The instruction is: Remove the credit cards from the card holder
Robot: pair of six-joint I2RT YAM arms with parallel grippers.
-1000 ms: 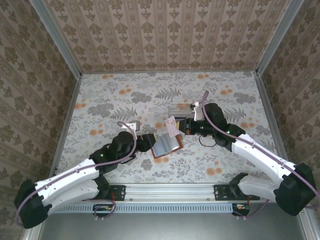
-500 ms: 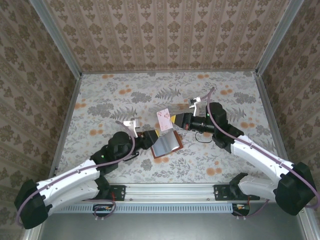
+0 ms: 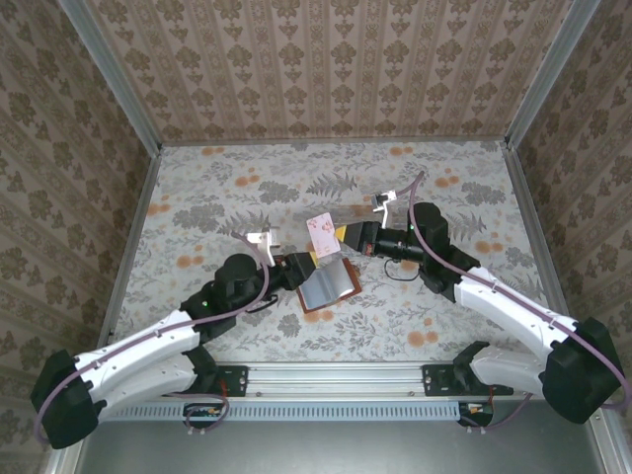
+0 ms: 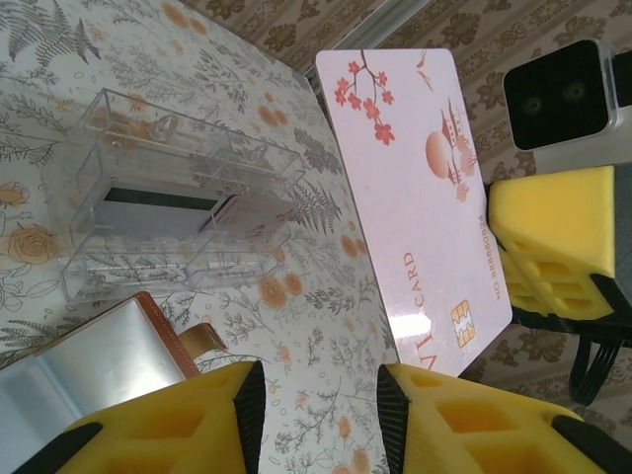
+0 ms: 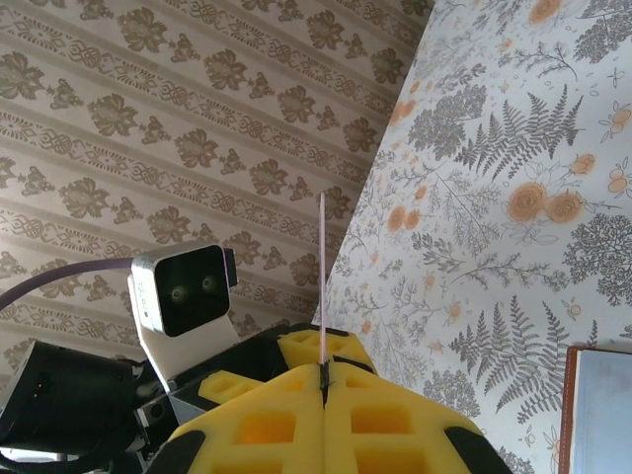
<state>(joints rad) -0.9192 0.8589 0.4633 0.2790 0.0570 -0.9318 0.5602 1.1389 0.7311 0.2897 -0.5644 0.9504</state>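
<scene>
Already a striped card (image 4: 158, 211) lies in the far clear tray (image 4: 79, 272) — right gripper (image 5: 323, 380) pinches a pink card (image 4: 415, 197) free above the card holder (image 3: 328, 286), left gripper (image 4: 321, 395) spread; dropping it off remains.

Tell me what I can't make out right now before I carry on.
Wallet pockets: cut off at the frame edge in the left wrist view, too small from above.
Pink card face: edge-on in the right wrist view.
Clear tray contents: blurred by reflections in the left wrist view.
</scene>
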